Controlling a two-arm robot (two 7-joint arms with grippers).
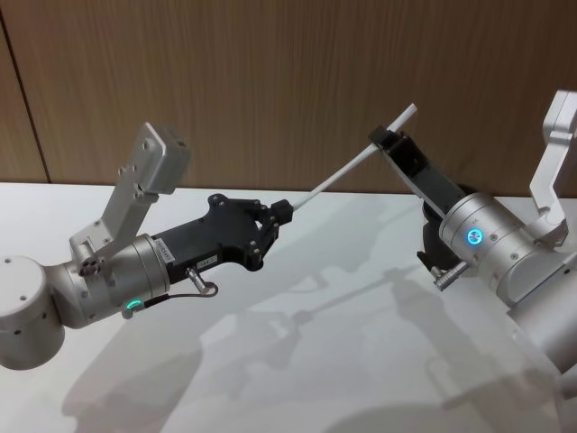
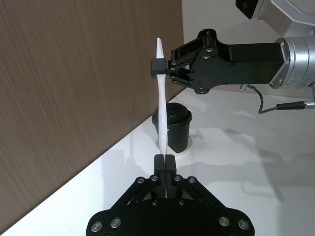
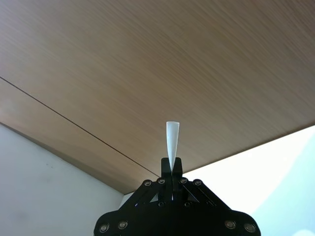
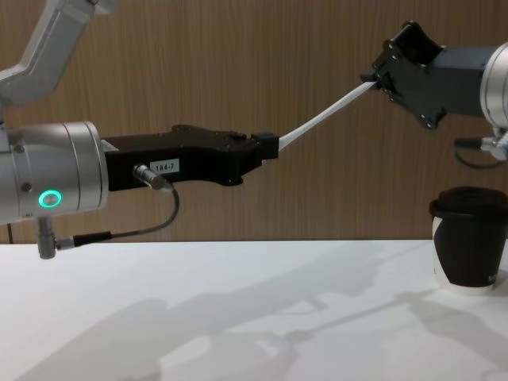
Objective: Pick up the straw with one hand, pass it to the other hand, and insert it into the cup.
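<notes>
Handover is the step in hand, as I read it, and it looks about halfway through. The straw (image 1: 347, 174) hangs in the air well above the table (image 4: 238, 317), slanting up from the robot's left to its right, with a gripper at each end. The left gripper (image 1: 284, 212), the one with the white label, is pinched on the lower end. The right gripper (image 1: 383, 137) is closed on the straw close to its upper end, with only a short tip poking out past its fingers. The cup (image 4: 468, 238) stands upright on the table with its lid on, below the right gripper and apart from the straw.

Next, I'd say the left gripper must let go and back away along the line of the straw, so as not to tug it. The right arm then has to swing the straw upright and bring its free lower end over the lid. Held so near the top, that long free end may wobble, so the lowering calls for a slow, careful aim.
</notes>
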